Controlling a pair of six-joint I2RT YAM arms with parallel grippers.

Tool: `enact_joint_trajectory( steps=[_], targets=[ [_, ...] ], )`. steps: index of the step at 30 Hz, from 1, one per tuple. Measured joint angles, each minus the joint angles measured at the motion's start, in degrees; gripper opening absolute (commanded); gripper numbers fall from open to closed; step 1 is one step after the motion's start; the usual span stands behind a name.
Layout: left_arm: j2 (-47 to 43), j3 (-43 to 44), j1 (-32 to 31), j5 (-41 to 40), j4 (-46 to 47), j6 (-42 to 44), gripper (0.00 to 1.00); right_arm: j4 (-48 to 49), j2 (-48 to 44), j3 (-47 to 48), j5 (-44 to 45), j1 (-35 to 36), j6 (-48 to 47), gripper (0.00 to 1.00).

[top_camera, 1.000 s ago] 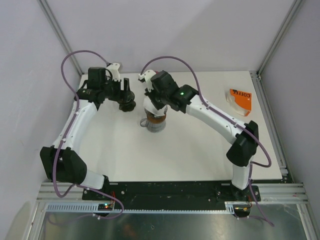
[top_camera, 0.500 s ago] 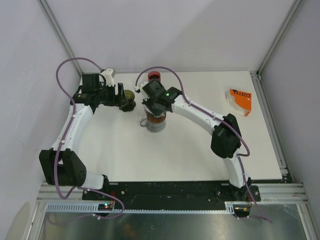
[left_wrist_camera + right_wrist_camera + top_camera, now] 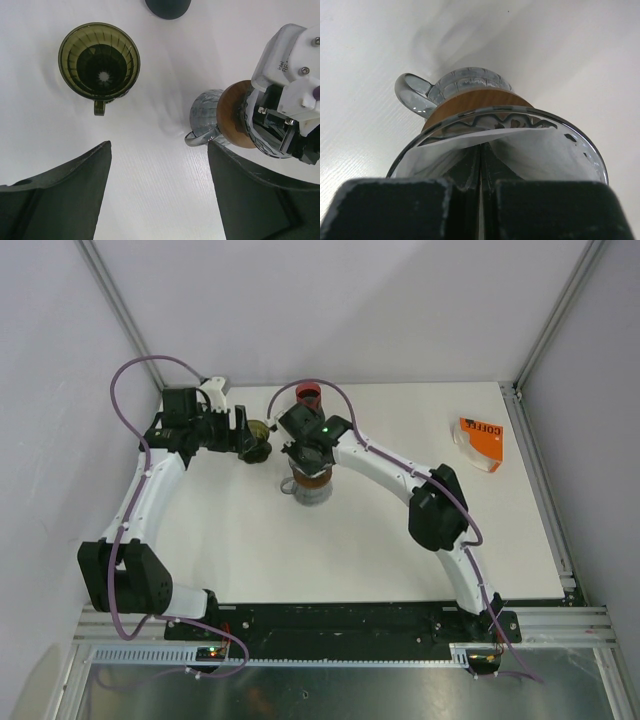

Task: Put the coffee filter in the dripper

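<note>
A glass carafe dripper [image 3: 311, 487] with a wooden collar [image 3: 470, 102] stands at mid-table. A white paper coffee filter [image 3: 540, 150] lies inside its glass funnel, below the rim [image 3: 592, 152]. My right gripper [image 3: 481, 160] points down into the funnel, its fingers shut with a thin edge of the filter between them; it also shows in the top view [image 3: 308, 455]. My left gripper [image 3: 157, 195] is open and empty, above bare table to the carafe's left [image 3: 252, 440]. A green ribbed dripper [image 3: 99, 60] sits on the table beyond it.
An orange coffee pack [image 3: 480, 440] lies at the far right. A red-topped object [image 3: 308, 393] stands behind the carafe. The carafe's handle [image 3: 412, 92] points left. Frame walls close the table's sides.
My right wrist has lowered over the carafe, uncovering the red-topped object. My left gripper has barely moved.
</note>
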Motion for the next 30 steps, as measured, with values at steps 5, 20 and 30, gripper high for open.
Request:
enact_joint_trajectory(
  steps=[5, 20, 30],
  targets=[
    [0.0, 0.0, 0.09, 0.44, 0.35, -0.02, 0.82, -0.66, 0.55, 1.25, 0.02, 0.0, -0.02, 0.0],
    [0.13, 0.0, 0.09, 2.51, 0.37, -0.04, 0.82, -2.34, -1.6, 2.38, 1.16, 1.14, -1.27, 0.04],
    [0.13, 0.0, 0.11, 2.93, 0.37, -0.04, 0.82, -2.6, -4.74, 2.38, 2.43, 1.55, -1.55, 0.2]
  ],
)
